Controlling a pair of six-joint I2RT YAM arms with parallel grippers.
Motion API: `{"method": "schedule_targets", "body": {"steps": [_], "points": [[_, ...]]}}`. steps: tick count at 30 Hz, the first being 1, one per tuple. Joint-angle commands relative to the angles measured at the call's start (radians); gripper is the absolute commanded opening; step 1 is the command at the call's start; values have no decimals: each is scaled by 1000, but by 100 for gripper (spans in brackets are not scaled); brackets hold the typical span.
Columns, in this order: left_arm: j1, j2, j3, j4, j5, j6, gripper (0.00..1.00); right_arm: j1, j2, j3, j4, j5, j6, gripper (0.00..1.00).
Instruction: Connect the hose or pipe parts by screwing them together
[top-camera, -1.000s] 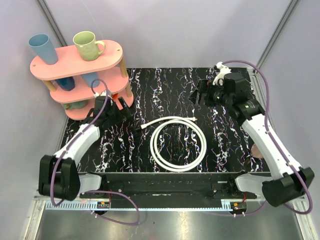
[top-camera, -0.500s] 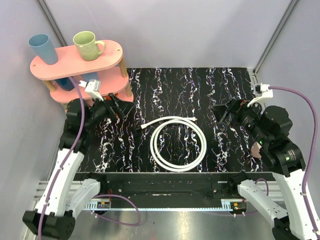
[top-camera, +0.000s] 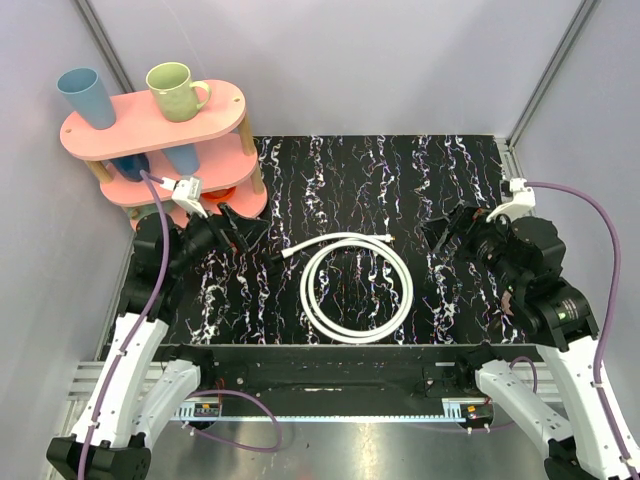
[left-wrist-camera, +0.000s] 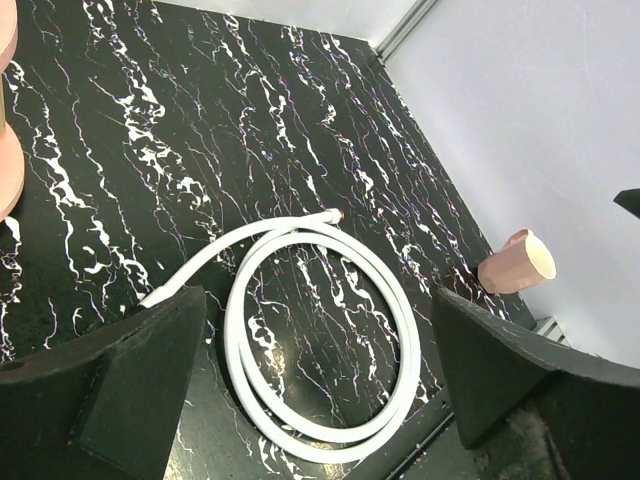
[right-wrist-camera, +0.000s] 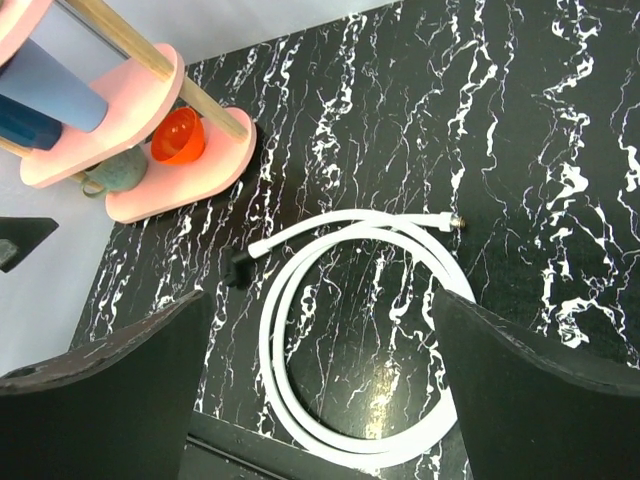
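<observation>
My main worry is the grab itself. The hose (top-camera: 340, 238) lies flat on the black marbled table (top-camera: 330, 170), and its end pieces are small, so a finger coming down a little off could scrape the tabletop or pinch the soft tube instead of the fitting. I judge the loops to be springy. Pulling one end may drag the whole ring along and swing the other end out of reach. If the two ends meet tilted, the thread could cross and jam, and turning one end may only wind twist into the tube. The left gripper (top-camera: 245, 222) hangs close to the pink shelf (top-camera: 130, 118) with its cups, so a careless swing there could knock something. A pink cup (left-wrist-camera: 515, 262) also sits at the right edge, near the right arm.

Both grippers are spread wide and hold nothing. The right gripper (top-camera: 447, 228) hovers right of the ring, the left one just left of it, both apart from the hose.

The hose is thin, white and smooth, and it lies mid-table between the arms in roughly two loops. One end (right-wrist-camera: 455, 220) carries a small brass-coloured fitting and points right. The other end (right-wrist-camera: 240, 268) finishes in a dark piece (I can't make out what it is) toward the shelf. I can't tell whether this is one length or two.
</observation>
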Motion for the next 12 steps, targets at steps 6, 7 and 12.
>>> {"method": "schedule_targets", "body": {"steps": [6, 7, 12], "points": [[1, -14, 64, 14, 12, 2, 99, 3, 6, -37, 70, 2, 18, 100], [1, -12, 67, 6, 6, 6, 99, 3, 6, -37, 73, 0, 18, 100], [1, -1, 89, -8, 2, 23, 99, 3, 0, -39, 91, -6, 9, 100]]}}
